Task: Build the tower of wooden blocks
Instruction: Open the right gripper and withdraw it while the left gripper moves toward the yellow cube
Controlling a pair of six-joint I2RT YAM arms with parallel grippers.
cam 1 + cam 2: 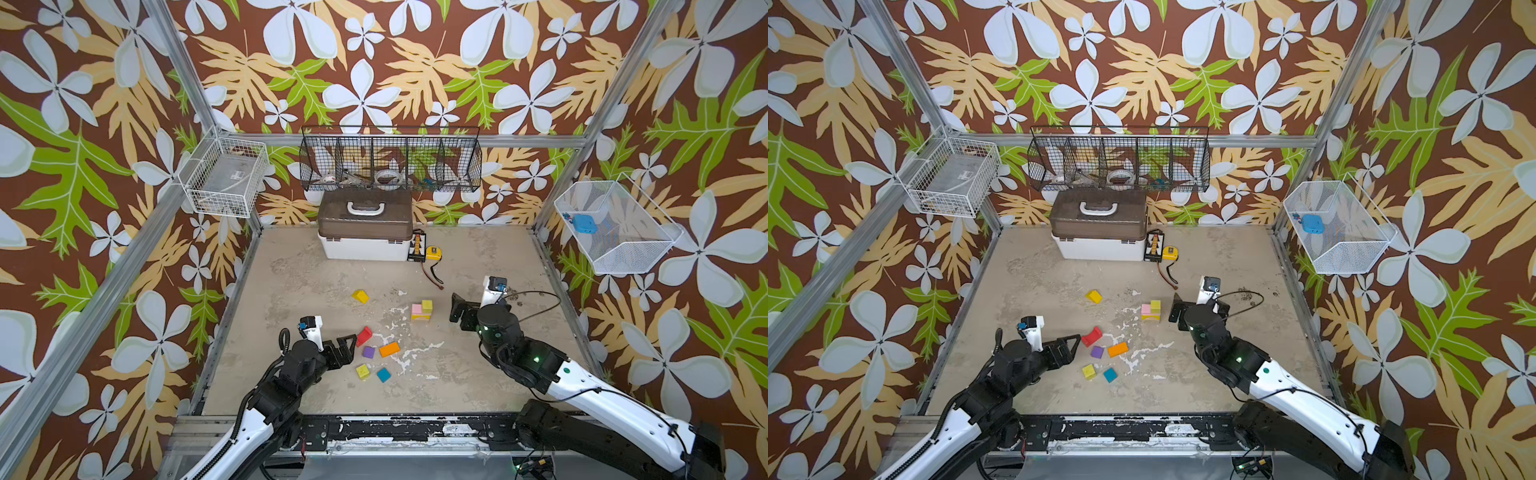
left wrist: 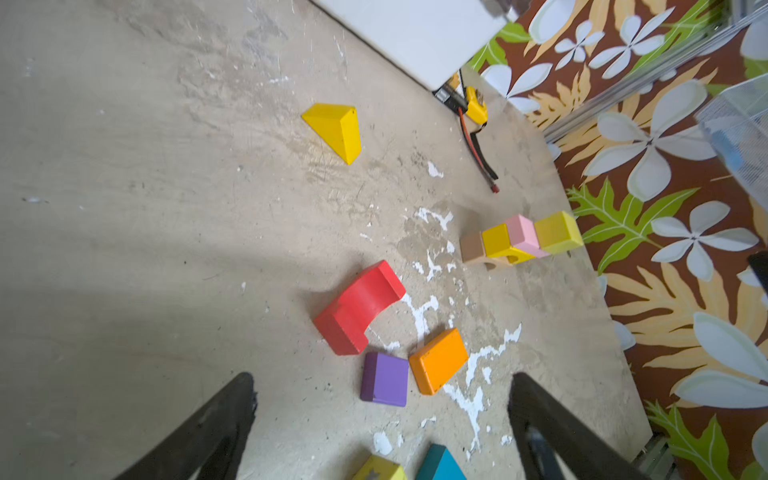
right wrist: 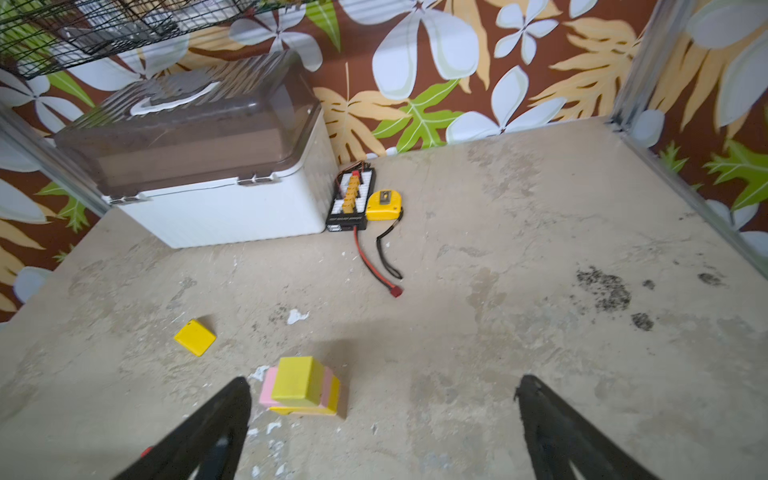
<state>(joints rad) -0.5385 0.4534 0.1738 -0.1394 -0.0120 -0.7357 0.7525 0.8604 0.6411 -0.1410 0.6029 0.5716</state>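
The tower (image 1: 422, 311) (image 1: 1151, 311) stands mid-table as a short stack. It shows plain wood and yellow at the base, then pink, with a yellow cube on top (image 2: 557, 232) (image 3: 298, 384). Loose wood blocks lie left of it: a yellow wedge (image 1: 360, 296), red arch (image 1: 364, 336), purple (image 1: 368, 352), orange (image 1: 389, 349), yellow cube (image 1: 363, 371) and teal (image 1: 383, 375). My left gripper (image 1: 351, 348) (image 2: 380, 382) is open, low beside the red arch and purple block (image 2: 384, 379), holding nothing. My right gripper (image 1: 454, 309) (image 3: 384, 384) is open and empty just right of the tower.
A white box with a brown lid (image 1: 365, 232) sits at the back. Beside it lie a black charger board (image 1: 417, 246), a yellow tape measure (image 1: 433, 252) and a red-black cable (image 3: 374, 266). Wire baskets (image 1: 390, 160) hang on the walls.
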